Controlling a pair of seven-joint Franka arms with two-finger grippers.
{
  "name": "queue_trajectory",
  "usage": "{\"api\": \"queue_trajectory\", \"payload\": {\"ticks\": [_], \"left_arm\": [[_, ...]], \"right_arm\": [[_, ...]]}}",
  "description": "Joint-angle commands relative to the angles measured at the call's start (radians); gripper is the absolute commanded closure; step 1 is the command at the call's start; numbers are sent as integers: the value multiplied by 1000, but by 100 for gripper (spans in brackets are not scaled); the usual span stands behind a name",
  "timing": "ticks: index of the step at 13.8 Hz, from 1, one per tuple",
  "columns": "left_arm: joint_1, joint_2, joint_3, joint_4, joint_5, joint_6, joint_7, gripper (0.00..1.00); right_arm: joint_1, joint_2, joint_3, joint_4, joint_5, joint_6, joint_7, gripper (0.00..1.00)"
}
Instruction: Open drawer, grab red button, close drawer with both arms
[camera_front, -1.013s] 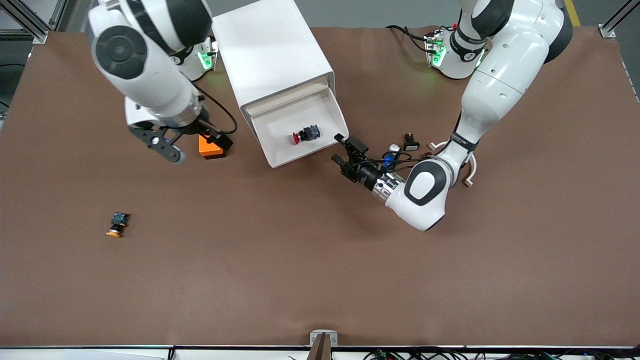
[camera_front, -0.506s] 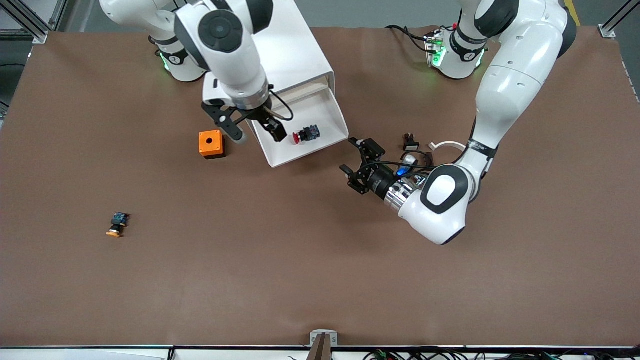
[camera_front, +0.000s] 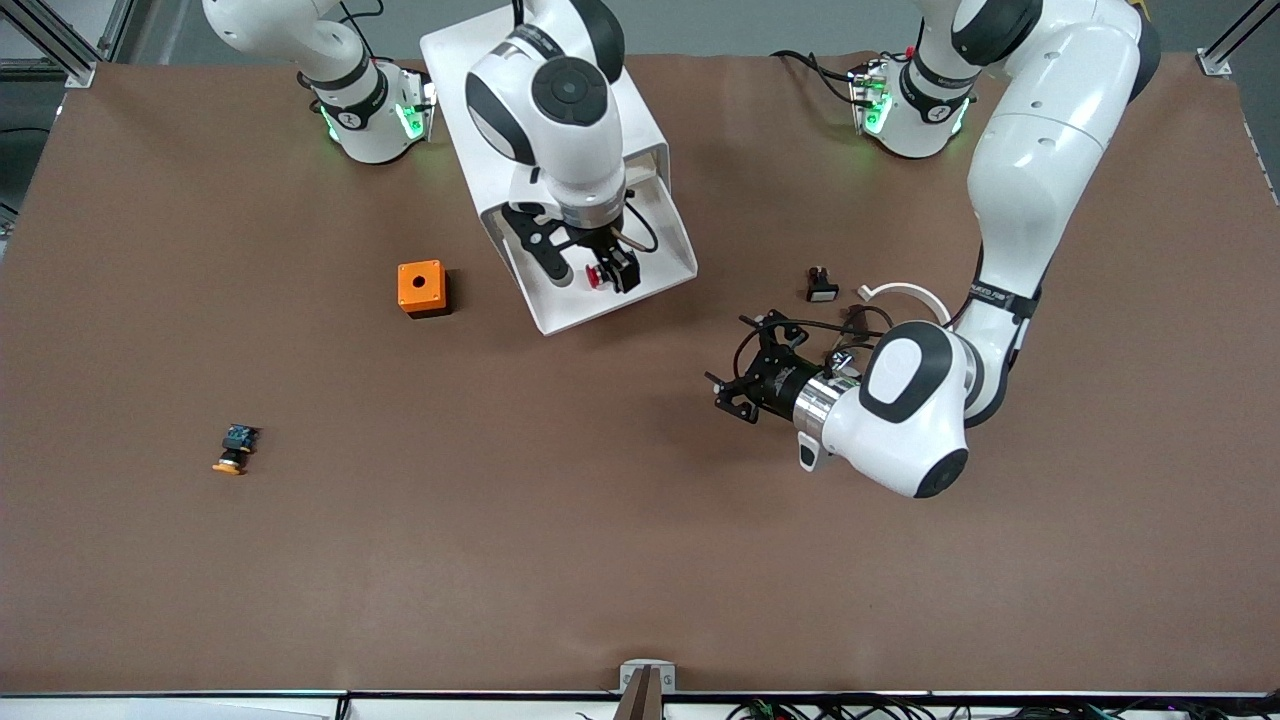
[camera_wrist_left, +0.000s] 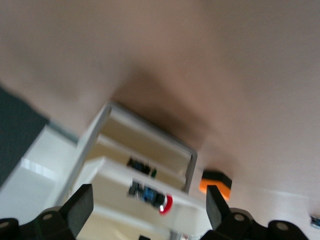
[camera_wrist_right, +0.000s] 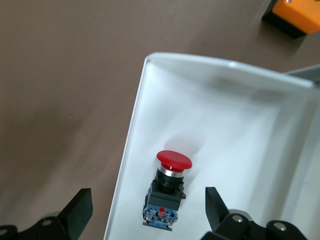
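The white drawer (camera_front: 655, 215) stands pulled out of its white cabinet (camera_front: 470, 90). The button (camera_front: 597, 277), with red cap, black body and blue rear end, lies on its side in the drawer tray. My right gripper (camera_front: 590, 268) hangs open over the tray well above the button, not touching it. The right wrist view shows the button (camera_wrist_right: 167, 190) below my open right gripper (camera_wrist_right: 147, 215). My left gripper (camera_front: 735, 372) is open and empty, well above bare table, nearer the front camera than the drawer. The left wrist view shows my left gripper (camera_wrist_left: 147, 210), the drawer (camera_wrist_left: 115, 175) and the button (camera_wrist_left: 152, 196) farther off.
An orange box with a hole (camera_front: 421, 288) sits beside the drawer toward the right arm's end. An orange-capped button (camera_front: 234, 450) lies nearer the front camera. A small black switch (camera_front: 821, 285) and a white ring (camera_front: 900, 292) lie by the left arm.
My right arm swung from over the orange box to over the open drawer and is now high above the button. My left gripper drew back from the drawer's front toward the front camera.
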Motion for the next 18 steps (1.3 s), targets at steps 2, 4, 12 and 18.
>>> {"api": "queue_trajectory", "payload": {"ticks": [2, 4, 12, 18], "left_arm": [[-23, -85, 4, -11, 190, 92, 177, 1], [-59, -102, 2, -12, 322, 171, 217, 1], [-152, -102, 4, -18, 621, 337, 217, 1], [-202, -96, 4, -24, 725, 350, 201, 1]], "right_arm": [[25, 29, -11, 8, -18, 10, 99, 0], [42, 47, -11, 8, -18, 10, 128, 0], [65, 92, -11, 9, -18, 13, 169, 8], [80, 92, -10, 17, -3, 15, 169, 81]]}}
